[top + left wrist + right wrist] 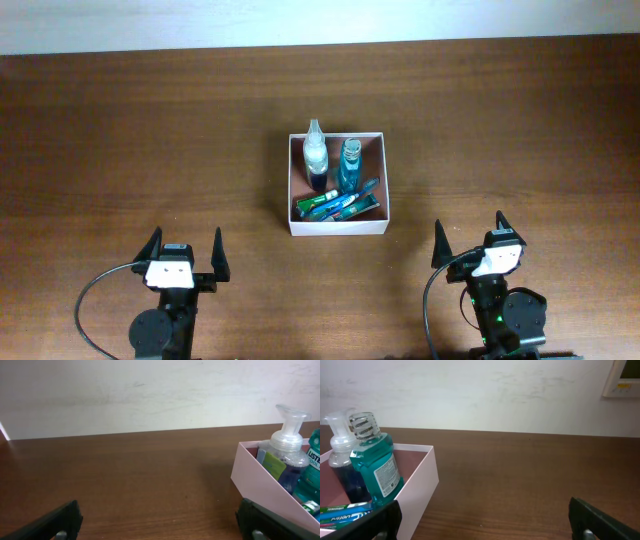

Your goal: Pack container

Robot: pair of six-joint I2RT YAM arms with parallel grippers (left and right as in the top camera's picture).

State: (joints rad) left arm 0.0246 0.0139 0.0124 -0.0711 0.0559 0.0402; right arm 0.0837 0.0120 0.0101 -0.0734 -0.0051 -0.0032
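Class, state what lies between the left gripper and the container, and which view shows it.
Nothing: only bare brown table separates the left gripper from the container, as the overhead view shows most plainly.

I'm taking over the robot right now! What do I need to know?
Left gripper: open, empty, well apart from the box.
Right gripper: open, empty, also apart from it.
Box: middle of the table, holding a pump bottle and a mouthwash bottle upright, with toothpaste tubes lying beside them.
Done: those things are packed.
Left: probably nothing; I cannot tell if more is coming.
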